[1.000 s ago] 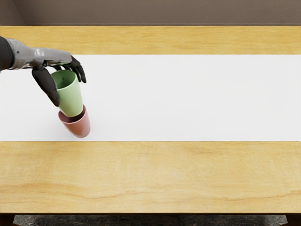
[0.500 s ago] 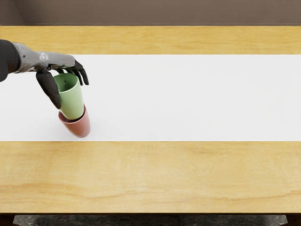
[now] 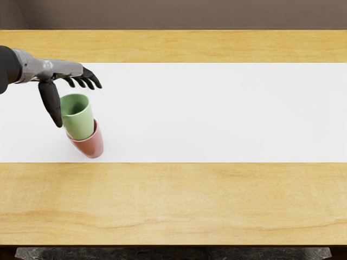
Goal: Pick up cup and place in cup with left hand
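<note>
Wooden desk [image 3: 179, 200], white strip [image 3: 217, 114] across it | green cup [image 3: 79, 123]: lower end inside pink cup [image 3: 90, 145], upper part standing out | left hand [image 3: 70, 69]: spread wide, fingers above, thumb beside green cup, contact there unclear

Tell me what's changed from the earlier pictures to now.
The left hand has let go of the green cup: its fingers have opened and lifted away, though the thumb may still touch. The green cup has dropped lower into the pink cup, its rim shifting slightly left. The pink cup stayed essentially in place.
</note>
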